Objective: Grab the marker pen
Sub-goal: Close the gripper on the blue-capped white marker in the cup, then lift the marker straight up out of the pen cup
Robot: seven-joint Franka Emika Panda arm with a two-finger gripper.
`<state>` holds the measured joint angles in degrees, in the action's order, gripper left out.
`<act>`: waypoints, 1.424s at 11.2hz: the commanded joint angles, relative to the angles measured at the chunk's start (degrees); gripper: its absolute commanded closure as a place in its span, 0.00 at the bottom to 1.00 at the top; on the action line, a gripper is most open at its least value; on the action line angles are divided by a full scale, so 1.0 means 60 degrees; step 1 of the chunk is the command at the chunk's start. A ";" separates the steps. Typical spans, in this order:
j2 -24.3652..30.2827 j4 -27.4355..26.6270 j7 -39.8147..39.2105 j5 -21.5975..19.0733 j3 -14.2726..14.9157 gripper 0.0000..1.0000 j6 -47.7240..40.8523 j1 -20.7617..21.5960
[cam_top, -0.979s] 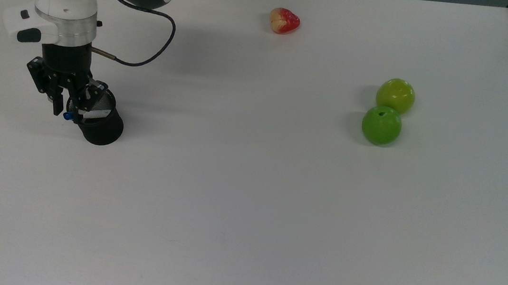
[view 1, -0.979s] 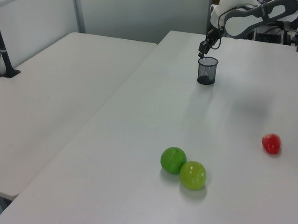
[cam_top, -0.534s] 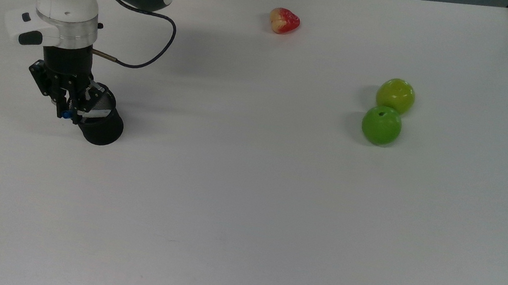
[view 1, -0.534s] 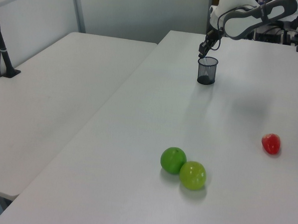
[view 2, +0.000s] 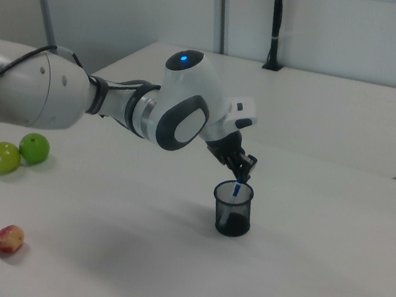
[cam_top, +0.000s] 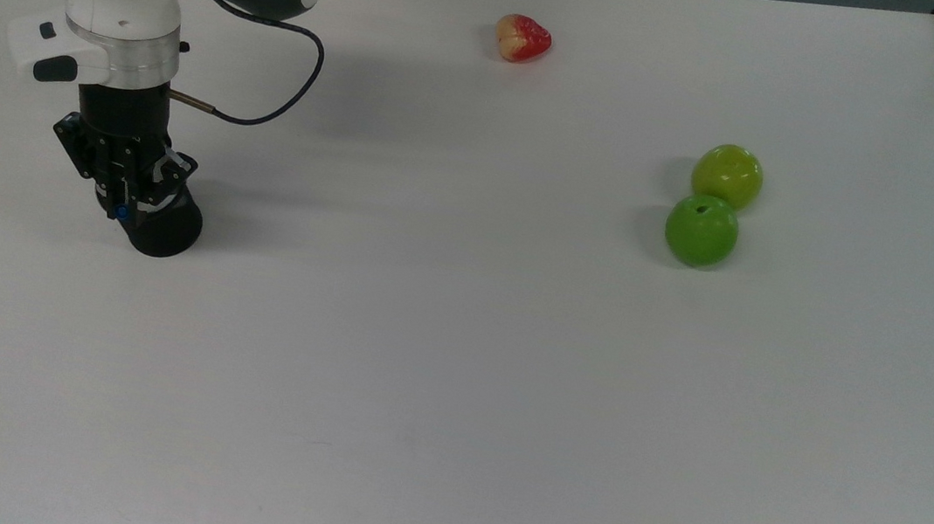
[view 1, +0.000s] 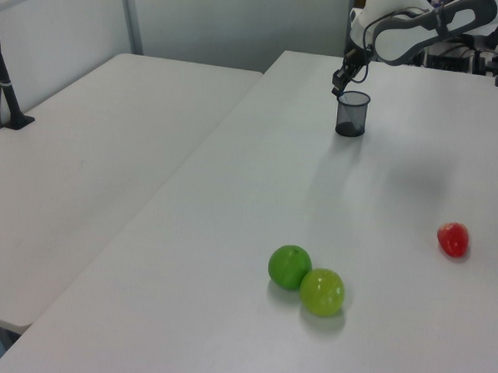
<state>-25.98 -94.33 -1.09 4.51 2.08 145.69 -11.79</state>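
Looking down in the top view, we found the end effector (cam_top: 122, 203) closed on the marker (cam_top: 121, 212), gripping its blue-capped end, right over the rim of the black mesh cup (cam_top: 163, 232) near the top view's left edge. In the right view the end effector (view 2: 242, 174) hung just above the cup (view 2: 233, 211), and the marker (view 2: 236, 190) stood tilted in it, the blue cap up between the fingers and the lower part of the barrel down inside the mesh. In the left view we saw the same cup (view 1: 352, 115) at the far end of the counter (view 1: 255, 220), with the end effector (view 1: 341, 85) at its rim, though the marker was too small for us to make out there.

The rest of the counter (cam_top: 455, 366) carried three fruits. A red fruit (cam_top: 522, 38) lay near the top view's upper edge, well apart from the cup. Two green apples sat toward the top view's right, touching each other: the yellower apple (cam_top: 727, 176) above, the darker apple (cam_top: 701, 230) below. A black cable (cam_top: 275, 91) looped from the arm's wrist.
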 commanded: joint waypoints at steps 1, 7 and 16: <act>0.0038 -0.0010 0.0138 0.0040 0.0035 0.87 0.0225 0.0075; 0.0242 -0.0010 0.0138 0.0025 0.0035 0.95 0.0182 0.0075; 0.2072 0.0005 0.0299 -0.0136 0.0005 0.95 0.0079 0.0061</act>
<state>-17.45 -92.24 -0.69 4.42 2.06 145.69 -11.81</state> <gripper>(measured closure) 0.797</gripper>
